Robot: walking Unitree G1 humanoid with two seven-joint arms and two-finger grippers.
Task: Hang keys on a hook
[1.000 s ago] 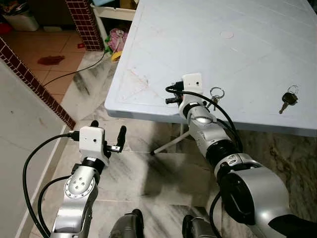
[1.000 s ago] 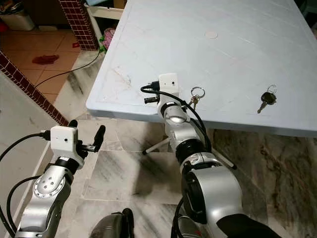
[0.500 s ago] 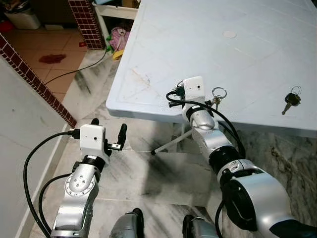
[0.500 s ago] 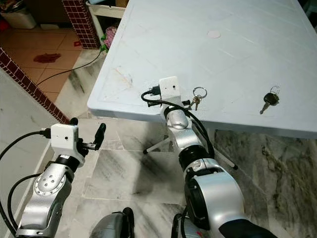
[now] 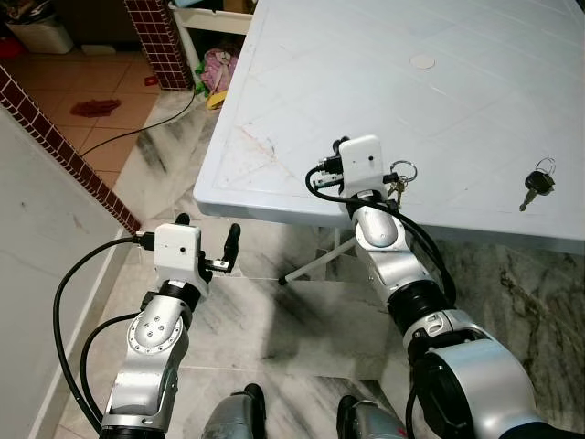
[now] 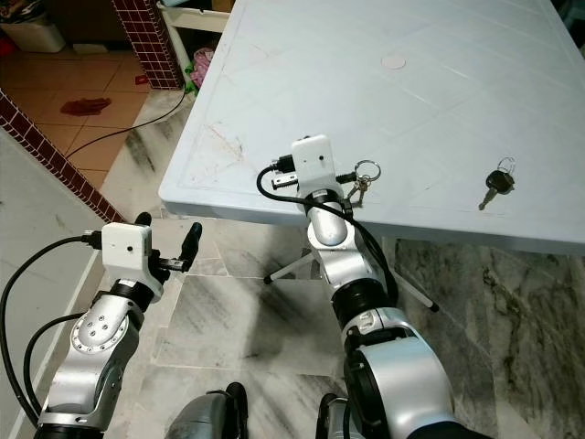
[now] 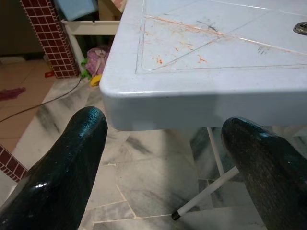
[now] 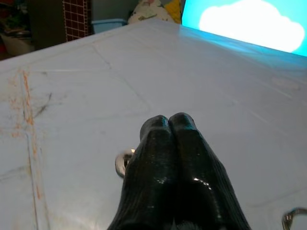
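Left gripper (image 5: 203,244) hovers with fingers spread wide below the near corner of the white table (image 5: 475,101), holding nothing. Right gripper (image 8: 169,125), its fingers pressed together, sits over the table edge beside a ringed bunch of keys (image 6: 361,181). Farther right on the tabletop lies a black-headed key (image 6: 496,183).

White plastic table (image 5: 384,82), marble floor (image 5: 274,311), brick pillar (image 5: 160,41)
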